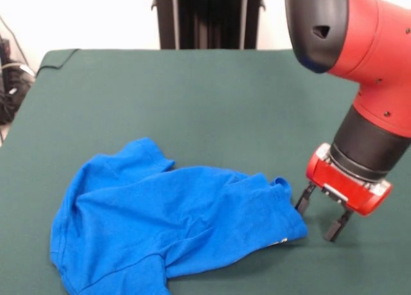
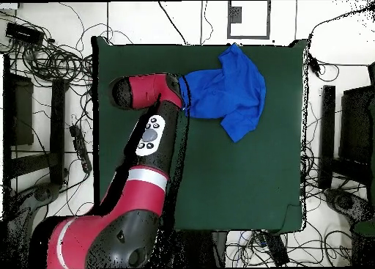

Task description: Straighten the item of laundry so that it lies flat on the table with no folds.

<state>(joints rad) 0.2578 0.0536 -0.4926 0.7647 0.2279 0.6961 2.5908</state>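
1. Currently a bright blue T-shirt (image 1: 173, 224) lies crumpled on the green bench (image 1: 192, 102), toward its front edge.
2. Beside its bunched edge hangs the robot's hand (image 1: 319, 216), fingers apart, empty.
3. Soft, light cloth probably drags easily; pinch that nearest edge.

bright, even light | soft shadow beneath shirt (image 1: 173, 224) | no glare
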